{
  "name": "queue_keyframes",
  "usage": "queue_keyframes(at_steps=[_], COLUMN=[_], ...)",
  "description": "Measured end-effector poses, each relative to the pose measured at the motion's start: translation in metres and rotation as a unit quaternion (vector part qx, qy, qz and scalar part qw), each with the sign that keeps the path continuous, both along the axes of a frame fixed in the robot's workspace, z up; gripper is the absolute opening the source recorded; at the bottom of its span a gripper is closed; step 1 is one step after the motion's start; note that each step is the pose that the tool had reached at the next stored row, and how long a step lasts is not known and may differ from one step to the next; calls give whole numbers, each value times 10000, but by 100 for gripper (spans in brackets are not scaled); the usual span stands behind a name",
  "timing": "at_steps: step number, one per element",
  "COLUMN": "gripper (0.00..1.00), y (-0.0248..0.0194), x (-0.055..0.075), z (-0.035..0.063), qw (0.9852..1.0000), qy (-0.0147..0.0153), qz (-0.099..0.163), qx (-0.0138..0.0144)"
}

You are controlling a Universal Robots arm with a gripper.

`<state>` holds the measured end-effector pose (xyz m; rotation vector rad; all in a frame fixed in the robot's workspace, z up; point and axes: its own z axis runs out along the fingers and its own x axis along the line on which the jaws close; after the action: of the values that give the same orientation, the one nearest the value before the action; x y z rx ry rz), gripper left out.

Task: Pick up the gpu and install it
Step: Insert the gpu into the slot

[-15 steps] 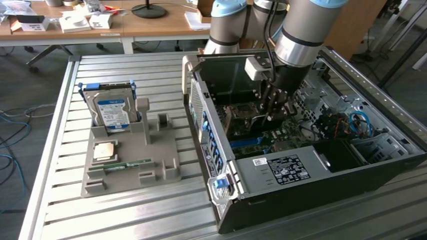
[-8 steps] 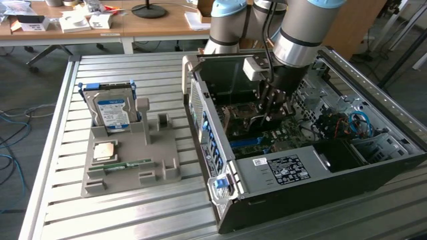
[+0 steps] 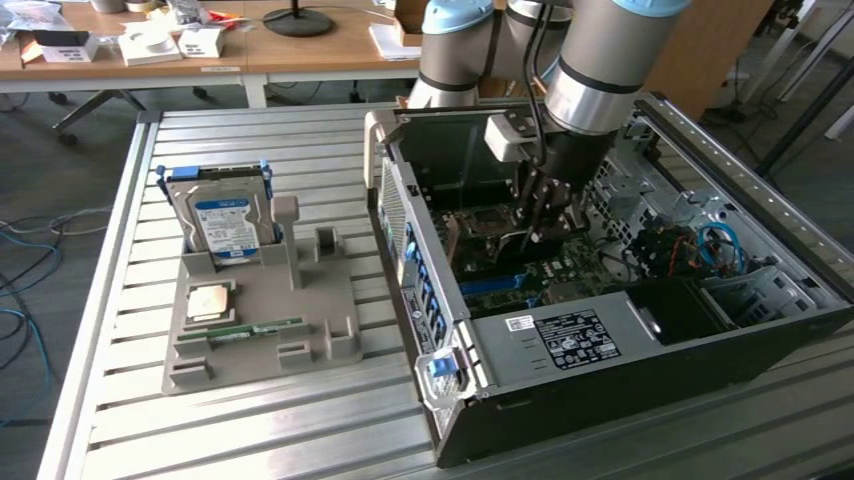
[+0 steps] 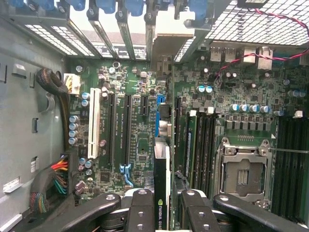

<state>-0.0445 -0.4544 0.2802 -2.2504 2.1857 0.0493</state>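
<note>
Inside the computer case: my pincer (image 3: 541,215) hangs low between the walls of the computer case (image 3: 694,330), over the motherboard (image 3: 534,260).
Pincer state: closed on the gpu (image 3: 461,165), with one finger on each flat face. I see this best from the wrist.
Gpu, exterior view: I see its broad dark face. It stands on edge and reaches from the pincer toward the rear wall of the case, at the exterior view's left.
Gpu, wrist view: here the gpu (image 4: 161,193) is edge-on, a thin strip with a green logo between the fingers (image 4: 140,208). Its metal bracket (image 4: 169,41) sits close against the rear slot openings.
Slot: the card's edge runs in line with a blue slot (image 4: 157,116) on the motherboard (image 4: 135,145). I cannot tell whether it is seated or only above.
Wrist view also gives: a white slot (image 4: 94,123), the processor socket (image 4: 241,176) and red wires (image 4: 270,29).
Exterior view also gives: a grey holder (image 3: 267,310) well apart from the case, with a hard drive (image 3: 227,225) upright in it and a memory stick (image 3: 240,330) lying flat.
Surface: the tabletop (image 3: 200,430) is made of ribbed metal slats and carries both the holder and the case.
Room: wooden desks (image 3: 307,50) stand behind with small boxes on them, and blue cables (image 3: 27,230) lie on the grey floor.
</note>
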Motion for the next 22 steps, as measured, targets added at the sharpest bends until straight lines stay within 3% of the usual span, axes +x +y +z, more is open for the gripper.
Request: queue_keyframes(at_steps=[22], gripper=[26], y=[0], x=[-37], z=[-25], qw=[10000], qy=[0], qz=[-1], qx=[0])
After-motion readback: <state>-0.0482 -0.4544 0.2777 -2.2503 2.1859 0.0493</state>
